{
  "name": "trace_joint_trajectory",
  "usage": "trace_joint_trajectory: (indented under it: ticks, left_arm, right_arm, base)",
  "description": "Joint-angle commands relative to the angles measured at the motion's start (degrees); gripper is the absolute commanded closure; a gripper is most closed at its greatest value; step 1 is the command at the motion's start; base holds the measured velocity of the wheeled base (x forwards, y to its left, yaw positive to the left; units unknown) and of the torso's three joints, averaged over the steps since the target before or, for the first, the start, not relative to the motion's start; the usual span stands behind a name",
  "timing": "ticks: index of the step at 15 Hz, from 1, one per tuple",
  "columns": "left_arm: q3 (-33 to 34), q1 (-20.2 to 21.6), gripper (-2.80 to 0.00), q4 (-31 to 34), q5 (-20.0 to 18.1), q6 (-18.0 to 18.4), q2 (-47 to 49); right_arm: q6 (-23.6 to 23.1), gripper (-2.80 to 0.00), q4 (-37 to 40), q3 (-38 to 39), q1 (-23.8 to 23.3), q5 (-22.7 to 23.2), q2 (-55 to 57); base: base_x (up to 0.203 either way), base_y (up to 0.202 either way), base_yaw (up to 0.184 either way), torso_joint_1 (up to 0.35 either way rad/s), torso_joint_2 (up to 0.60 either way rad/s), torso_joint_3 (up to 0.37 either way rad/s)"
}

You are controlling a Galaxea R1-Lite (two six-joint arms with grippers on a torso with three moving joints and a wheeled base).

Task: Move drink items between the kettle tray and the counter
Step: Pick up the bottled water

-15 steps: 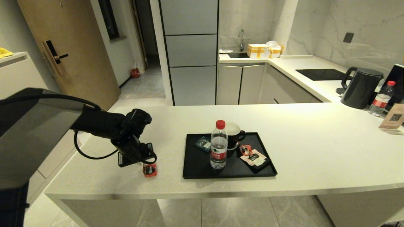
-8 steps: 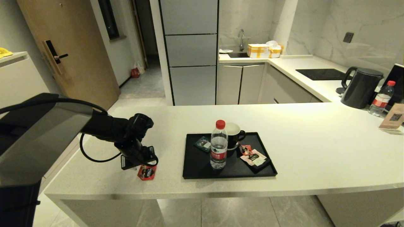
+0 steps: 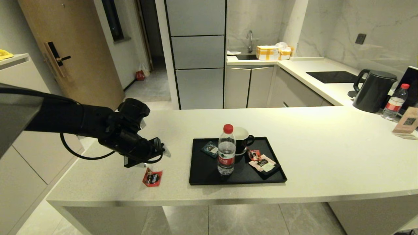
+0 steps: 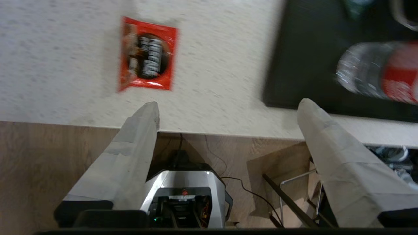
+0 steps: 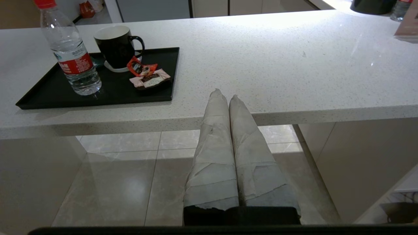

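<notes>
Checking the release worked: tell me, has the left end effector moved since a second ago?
Yes. The left end effector has lifted off the red sachet, away from the counter edge; fingers open.

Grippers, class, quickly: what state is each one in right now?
Left gripper: open, holding nothing, above the counter near the red sachet.
Right gripper: shut, empty, above counter height.
</notes>
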Motion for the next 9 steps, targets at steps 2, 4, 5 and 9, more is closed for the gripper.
trace_joint_trajectory:
  ticks: [2,4,5,9]
  left_arm:
    - [1.5,-1.6,-2.80,0.1,-1.1,-0.2,-4.0]
    - [2.5,-3.6,-2.80,0.1,-3.4,-0.2,-6.2]
    - [3.0,-5.2,-2.80,0.0,-3.8,-0.2,-7.0]
    - [4.1,-8.2,-2.80,-0.3,-4.3,-0.2,-8.6]
  right_arm:
    - [0.0,0.00,0.0,0.1,0.0,0.0,0.1]
    - [0.0,0.00,0.0,0.1,0.0,0.0,0.1]
    - [0.0,0.00,0.0,0.1,0.0,0.0,0.1]
    - [0.0,0.00,0.0,0.1,0.0,0.0,0.1]
  base:
    - [0.000,0.000,0.000,0.000,0.00,0.000]
    - [0.000,0.000,0.000,0.000,0.00,0.000]
    - [0.000,0.000,0.000,0.000,0.00,0.000]
    - [0.000,0.000,0.000,0.000,0.00,0.000]
